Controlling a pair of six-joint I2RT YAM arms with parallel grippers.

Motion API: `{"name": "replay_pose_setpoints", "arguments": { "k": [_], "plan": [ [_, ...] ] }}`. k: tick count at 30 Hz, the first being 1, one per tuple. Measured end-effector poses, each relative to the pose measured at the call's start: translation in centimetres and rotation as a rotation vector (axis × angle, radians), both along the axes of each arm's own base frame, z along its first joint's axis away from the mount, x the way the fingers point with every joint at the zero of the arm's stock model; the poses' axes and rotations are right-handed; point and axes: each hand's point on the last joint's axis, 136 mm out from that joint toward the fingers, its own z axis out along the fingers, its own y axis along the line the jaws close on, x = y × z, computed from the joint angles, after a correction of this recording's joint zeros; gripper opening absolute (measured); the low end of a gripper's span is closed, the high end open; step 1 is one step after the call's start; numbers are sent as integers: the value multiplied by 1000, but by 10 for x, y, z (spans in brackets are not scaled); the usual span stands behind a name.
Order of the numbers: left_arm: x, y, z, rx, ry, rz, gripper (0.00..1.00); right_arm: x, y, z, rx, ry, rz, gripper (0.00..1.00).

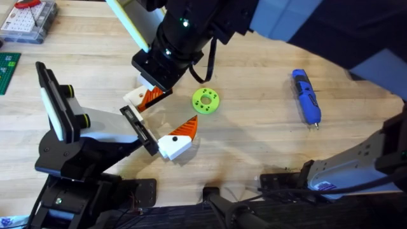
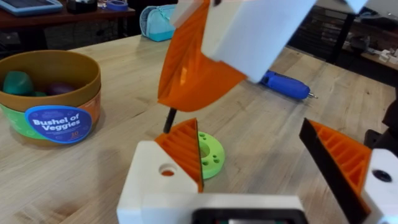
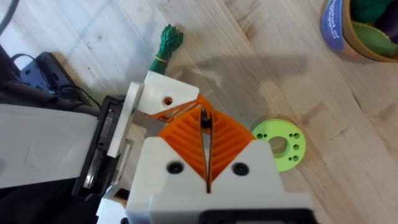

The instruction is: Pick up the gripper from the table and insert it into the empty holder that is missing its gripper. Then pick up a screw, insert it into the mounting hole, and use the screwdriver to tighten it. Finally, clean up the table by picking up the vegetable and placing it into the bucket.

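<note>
Right arm: I reach across the middle, my right end effector (image 3: 205, 146) tilted down over the wooden table (image 1: 254, 140).
Right fingers: pressed together, pinching a small dark screw (image 3: 203, 118).
White block with orange ribbed wedge (image 3: 165, 93): against the flat black holder bar (image 1: 137, 127), mounting hole up, just under the screw.
Left end effector (image 2: 261, 174): spread.

Gripper (image 1: 147, 97): white blocky base, orange ribbed wedge. Like finger (image 1: 176, 139) beside the holder (image 1: 138, 129): white base with one black dot, orange ribbed tip; holder bar black. Ring (image 1: 206, 100) just beside the right gripper (image 3: 204, 144): lime green. Right gripper pads: orange, ribbed, on white bodies. Screwdriver (image 1: 306, 96), well apart: blue, metal bit. Bucket (image 2: 51, 93): tan wall, green band, blue label, white lettering. Table (image 1: 254, 133): light wood grain.
</note>
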Motion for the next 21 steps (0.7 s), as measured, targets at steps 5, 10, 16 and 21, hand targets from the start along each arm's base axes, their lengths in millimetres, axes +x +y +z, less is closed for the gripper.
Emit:
{"name": "replay_pose_setpoints", "arguments": {
  "k": [5,10,16,21],
  "plan": [
    [0,0,0,0,2,0,988,-1,-1,-1,-5,6,1,9],
    [0,0,0,0,2,0,988,-1,-1,2,-2,-9,22,9],
    [0,0,0,0,2,0,988,-3,-3,36,65,-67,44,9],
    [0,0,0,0,2,0,988,-8,-10,70,134,-123,50,9]
  ]
}}
